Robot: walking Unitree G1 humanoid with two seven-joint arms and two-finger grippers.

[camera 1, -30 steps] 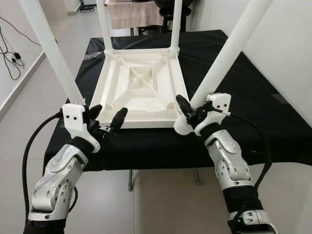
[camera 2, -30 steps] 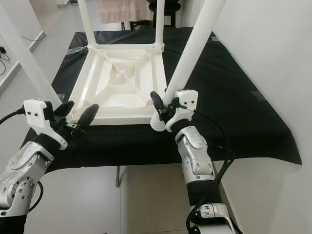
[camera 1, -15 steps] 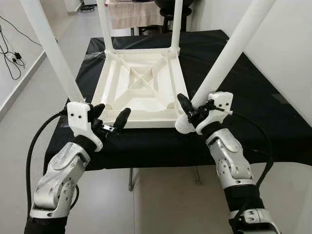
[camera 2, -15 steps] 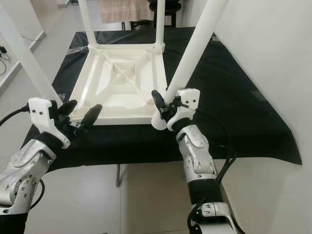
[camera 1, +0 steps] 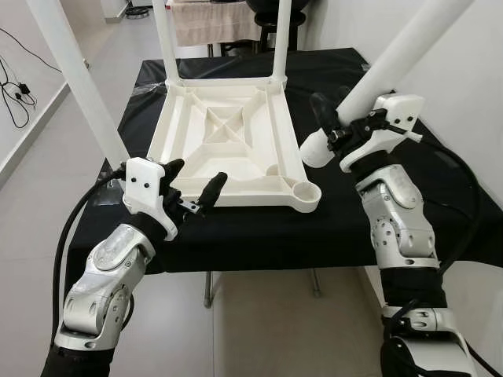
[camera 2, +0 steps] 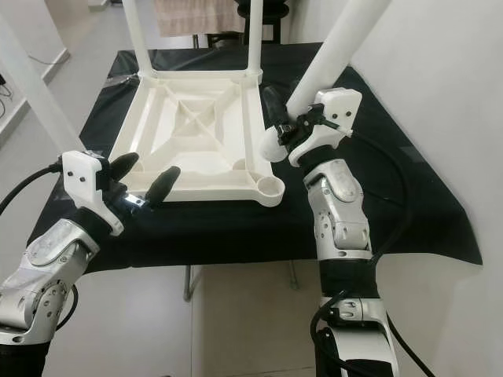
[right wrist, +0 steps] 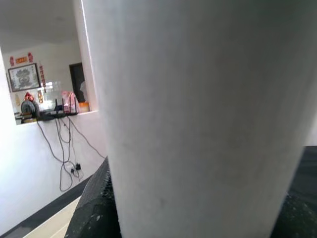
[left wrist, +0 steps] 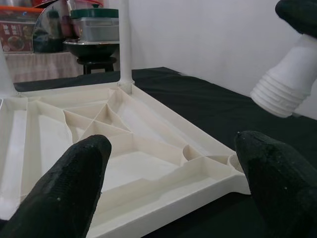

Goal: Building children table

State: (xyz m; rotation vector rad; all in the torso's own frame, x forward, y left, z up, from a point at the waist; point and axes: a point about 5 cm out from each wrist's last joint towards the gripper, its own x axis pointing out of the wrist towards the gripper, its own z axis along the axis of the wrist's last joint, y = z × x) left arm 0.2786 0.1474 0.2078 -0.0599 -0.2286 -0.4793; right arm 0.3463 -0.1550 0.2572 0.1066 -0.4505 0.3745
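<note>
A white plastic tabletop (camera 1: 228, 137) lies upside down on the black-covered table (camera 1: 369, 212). Two white legs (camera 1: 280, 39) stand in its far corners. A third leg (camera 1: 75, 78) rises at the near left corner, its base hidden behind my left wrist. My right gripper (camera 1: 339, 132) is shut on a fourth leg (camera 1: 393, 55), held tilted in the air with its threaded end (left wrist: 285, 87) above and right of the empty near right socket (camera 1: 306, 191). My left gripper (camera 1: 192, 179) is open at the tabletop's near left edge, with nothing between its fingers (left wrist: 81, 183).
A white wall (camera 1: 471, 102) runs close along the right side of the table. Behind the table stand a stool and a cloth-covered piece of furniture (camera 1: 208, 20). Cables (camera 1: 16, 86) hang down the wall at the left. Bare tiled floor (camera 1: 259, 330) shows below the table's front edge.
My right gripper has carried the leg up and away from the near right corner, baring the round socket. My left gripper has moved slightly towards the tabletop.
</note>
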